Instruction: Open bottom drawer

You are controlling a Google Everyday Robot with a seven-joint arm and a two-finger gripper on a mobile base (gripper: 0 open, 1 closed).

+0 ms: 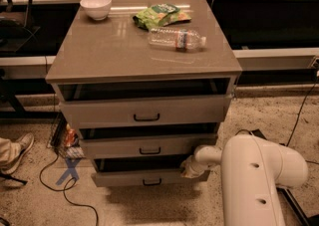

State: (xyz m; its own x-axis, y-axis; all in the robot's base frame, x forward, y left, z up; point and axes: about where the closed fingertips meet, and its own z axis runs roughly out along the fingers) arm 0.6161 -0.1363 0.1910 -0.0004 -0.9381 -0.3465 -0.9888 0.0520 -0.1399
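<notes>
The bottom drawer (129, 179) is the lowest of three in a taupe-grey cabinet (144, 51), with a low flat front and a small black bar handle (151, 182). It stands a little way out, with a dark gap above its front. My gripper (188, 168) is at the right end of that drawer front, at its top edge, at the end of my white arm (259, 175), which reaches in from the lower right. The middle drawer (149, 146) and top drawer (144, 112) also stand slightly out.
On the cabinet top lie a white bowl (95, 7), a green snack bag (160, 15) and a plastic water bottle (175, 38). A person's shoe (17, 148) and cables (60, 180) lie on the speckled floor at left. A dark counter runs behind.
</notes>
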